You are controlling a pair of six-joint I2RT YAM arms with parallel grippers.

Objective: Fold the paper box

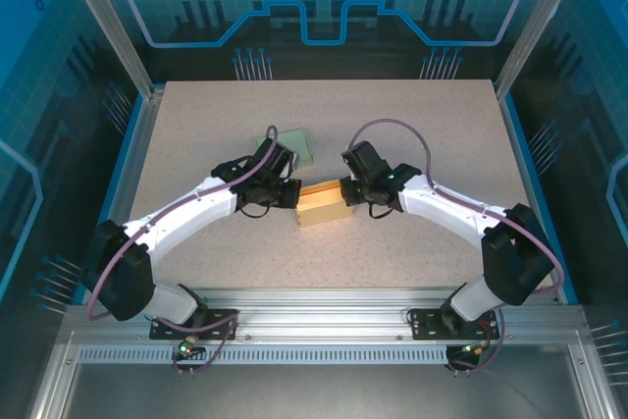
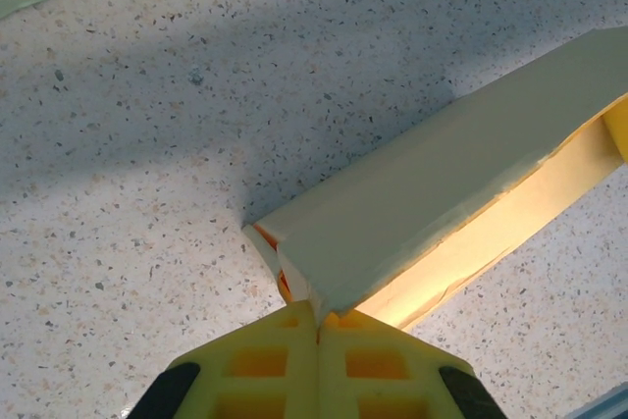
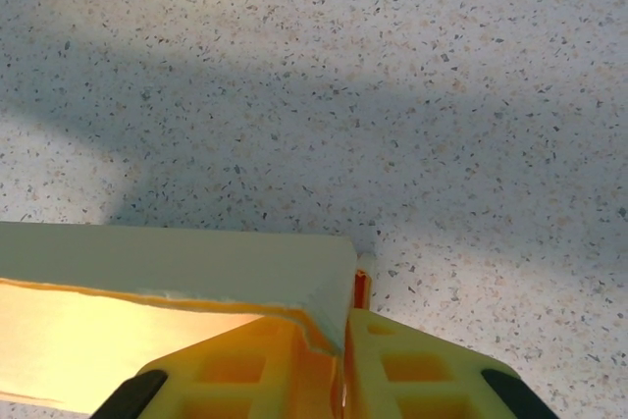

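While pinched at one end, looks pretty flimsy tbh. Talking about the tan half-folded paper box (image 1: 324,205), parked just in front of the pale green flat cardboard piece (image 1: 302,147). Got the left gripper (image 2: 316,326) clamped shut on one end corner and the right gripper (image 3: 343,329) still closing on the wall edge at the other end. Guessing light, thin, easy to crease, so best grabbed by folded edges, not open panels. No logos or writing to read.

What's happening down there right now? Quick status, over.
Left tool shut on paper box corner. Right tool still closing on its opposite end. Pale green box behind left arm, apart, not in the way.
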